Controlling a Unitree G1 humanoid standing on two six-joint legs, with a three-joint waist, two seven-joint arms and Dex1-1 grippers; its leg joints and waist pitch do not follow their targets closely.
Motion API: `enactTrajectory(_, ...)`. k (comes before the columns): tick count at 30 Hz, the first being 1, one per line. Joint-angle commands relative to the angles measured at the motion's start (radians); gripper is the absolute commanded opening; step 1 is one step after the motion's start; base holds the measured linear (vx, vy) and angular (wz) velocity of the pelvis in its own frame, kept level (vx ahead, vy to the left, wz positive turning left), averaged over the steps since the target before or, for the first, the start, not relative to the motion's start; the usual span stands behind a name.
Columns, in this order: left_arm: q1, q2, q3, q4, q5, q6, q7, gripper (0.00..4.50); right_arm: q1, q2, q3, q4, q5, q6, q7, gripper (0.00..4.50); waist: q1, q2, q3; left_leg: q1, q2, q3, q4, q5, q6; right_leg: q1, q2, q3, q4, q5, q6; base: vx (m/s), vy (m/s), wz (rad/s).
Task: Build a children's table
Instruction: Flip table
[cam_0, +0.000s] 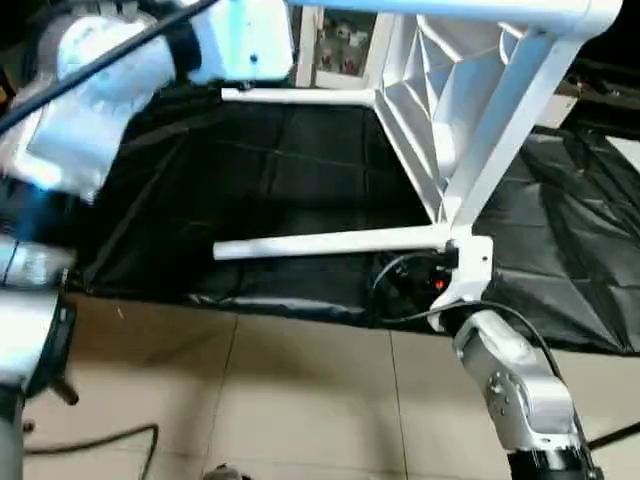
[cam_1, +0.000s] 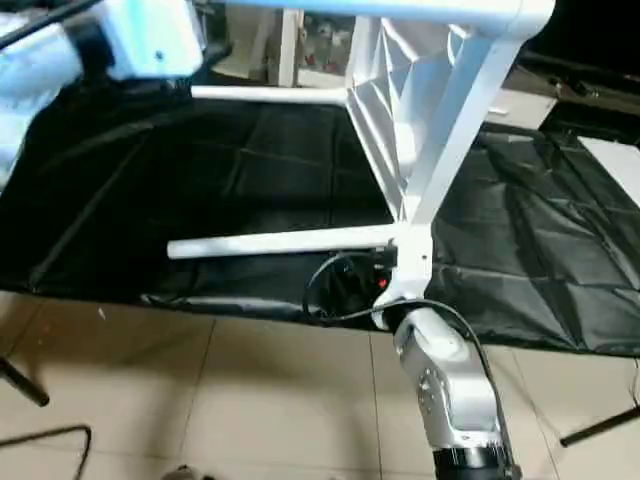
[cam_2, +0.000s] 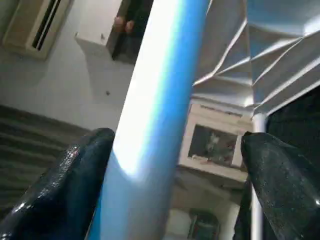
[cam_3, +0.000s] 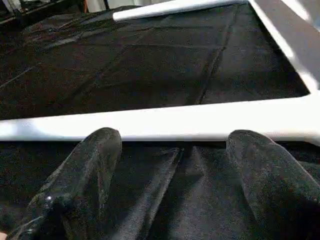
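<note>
**A:** Your right end effector (cam_3: 170, 165), nearest the lens, stands wide, one leg (cam_0: 330, 242) just beyond its fingertips (cam_3: 95, 150).

**B:** And the left?

**A:** Left end effector (cam_2: 175, 165) gapes around an upper leg (cam_2: 155, 100), not clamped. The table (cam_0: 440, 110) is tipped on its side over the black sheet (cam_0: 250, 180).

**B:** Which step?

**A:** Probably tightening legs; you'd close on that tube next, squarely.

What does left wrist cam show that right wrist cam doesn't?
Left wrist: a leg running between the open left end effector fingers, the ribbed tabletop underside, a white glass-door cabinet, a wall unit.
Right wrist: black cloth spread under the table, a leg crossing beyond the open right end effector fingertips.
Both: white table legs, black fingers apart.
</note>
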Motion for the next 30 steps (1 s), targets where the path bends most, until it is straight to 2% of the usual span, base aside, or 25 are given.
enactTrajectory(1,-0.053,-0.015,-0.017,0.054,0.043,-0.023,0.054,4.5,-0.004,-0.005,-0.005,-0.002,-0.009,0.013,-0.009,3.73,0.002,0.03,-0.058,0.037,0.069,-0.036,-0.106,-0.216,-0.11,0.029,-0.054,0.022,-0.045,-0.085,-0.188,0.0,0.0,0.0)
enactTrajectory(2,-0.063,-0.016,-0.017,0.07,0.049,-0.027,0.064,4.5,-0.004,-0.004,-0.005,-0.002,-0.01,0.013,-0.01,3.73,0.003,0.029,-0.059,0.037,0.07,-0.037,-0.106,-0.227,-0.114,0.03,-0.056,0.021,-0.044,-0.093,-0.189,0.0,0.0,0.0)
enactTrajectory(4,-0.09,-0.02,-0.018,0.106,0.079,-0.019,0.108,4.5,0.002,0.0,-0.001,-0.005,-0.015,0.011,-0.017,3.73,0.005,0.033,-0.058,0.04,0.071,-0.039,-0.106,-0.244,-0.118,0.027,-0.057,0.022,-0.045,-0.106,-0.187,0.0,0.0,0.0)
enactTrajectory(8,-0.135,-0.024,-0.027,0.185,0.119,-0.039,0.147,4.5,0.006,0.003,0.008,-0.012,-0.022,0.012,-0.02,3.73,0.004,0.032,-0.056,0.035,0.071,-0.042,-0.108,-0.248,-0.121,0.03,-0.059,0.022,-0.048,-0.118,-0.183,0.0,0.0,0.0)
enactTrajectory(11,-0.153,-0.028,-0.027,0.222,0.13,-0.039,0.167,4.5,0.006,0.002,0.012,-0.012,-0.027,0.012,-0.019,3.73,0.004,0.033,-0.055,0.036,0.072,-0.042,-0.108,-0.255,-0.119,0.028,-0.059,0.022,-0.049,-0.121,-0.183,0.0,0.0,0.0)
enactTrajectory(13,-0.165,-0.031,-0.028,0.246,0.136,-0.057,0.185,4.21,0.005,-0.003,0.02,-0.007,-0.039,0.013,-0.019,3.76,0.005,0.035,-0.055,0.035,0.072,-0.042,-0.108,-0.259,-0.119,0.028,-0.06,0.023,-0.048,-0.121,-0.185,0.0,0.0,0.0)
enactTrajectory(16,-0.171,-0.038,-0.026,0.273,0.131,-0.077,0.183,4.11,0.009,-0.01,0.031,-0.015,-0.025,0.01,0.022,3.76,0.006,0.035,-0.057,0.035,0.072,-0.042,-0.107,-0.248,-0.113,0.031,-0.059,0.022,-0.046,-0.089,-0.194,0.0,0.0,0.0)
enactTrajectory(17,-0.172,-0.04,-0.026,0.279,0.129,-0.078,0.178,3.89,0.011,-0.014,0.036,-0.019,-0.021,0.01,0.036,3.76,0.007,0.036,-0.057,0.037,0.073,-0.041,-0.107,-0.242,-0.109,0.03,-0.059,0.021,-0.045,-0.075,-0.199,0.0,0.0,0.0)
enactTrajectory(18,-0.172,-0.043,-0.025,0.286,0.129,-0.084,0.18,3.79,0.018,-0.021,0.042,-0.031,-0.004,0.008,0.071,3.76,0.008,0.041,-0.057,0.037,0.073,-0.042,-0.107,-0.24,-0.109,0.03,-0.059,0.021,-0.043,-0.068,-0.202,0.0,0.0,0.0)
enactTrajectory(19,-0.173,-0.045,-0.024,0.291,0.13,-0.088,0.183,3.74,0.024,-0.02,0.043,-0.045,0.017,-0.002,0.1,3.76,0.008,0.038,-0.058,0.037,0.073,-0.041,-0.106,-0.236,-0.104,0.033,-0.058,0.02,-0.043,-0.053,-0.206,0.0,0.0,0.0)
enactTrajectory(21,-0.173,-0.049,-0.022,0.302,0.129,-0.096,0.186,3.67,0.039,-0.014,0.042,-0.086,0.072,-0.038,0.174,3.76,0.01,0.038,-0.058,0.035,0.074,-0.041,-0.105,-0.233,-0.088,0.036,-0.06,0.022,-0.041,-0.03,-0.217,0.0,0.0,0.0)
enactTrajectory(22,-0.174,-0.052,-0.019,0.31,0.125,-0.099,0.185,3.44,0.051,-0.008,0.037,-0.124,0.115,-0.063,0.22,3.76,0.013,0.038,-0.058,0.036,0.076,-0.04,-0.104,-0.235,-0.078,0.036,-0.062,0.022,-0.041,-0.02,-0.222,0.0,0.0,0.0)
enactTrajectory(25,-0.171,-0.057,-0.015,0.326,0.116,-0.106,0.182,3.27,0.061,0.009,0.019,-0.156,0.156,-0.104,0.257,3.76,0.013,0.039,-0.056,0.036,0.077,-0.04,-0.106,-0.23,-0.075,0.034,-0.062,0.022,-0.042,-0.028,-0.229,0.0,0.0,0.0)
enactTrajectory(26,-0.169,-0.058,-0.014,0.33,0.114,-0.11,0.182,3.27,0.067,0.012,0.022,-0.167,0.162,-0.125,0.273,3.76,0.013,0.041,-0.055,0.037,0.077,-0.041,-0.108,-0.256,-0.078,0.032,-0.063,0.022,-0.044,-0.059,-0.228,0.0,0.0,0.0)
enactTrajectory(28,-0.164,-0.061,-0.009,0.339,0.107,-0.114,0.175,2.97,0.081,0.014,0.032,-0.188,0.167,-0.16,0.31,3.76,0.013,0.04,-0.055,0.037,0.078,-0.043,-0.109,-0.278,-0.083,0.032,-0.064,0.023,-0.047,-0.088,-0.22,0.0,0.0,0.0)
enactTrajectory(30,-0.163,-0.065,-0.006,0.345,0.102,-0.114,0.17,2.94,0.091,0.016,0.037,-0.203,0.177,-0.178,0.338,3.76,0.014,0.041,-0.054,0.037,0.079,-0.044,-0.111,-0.287,-0.086,0.029,-0.063,0.022,-0.048,-0.097,-0.217,0.0,0.0,0.0)
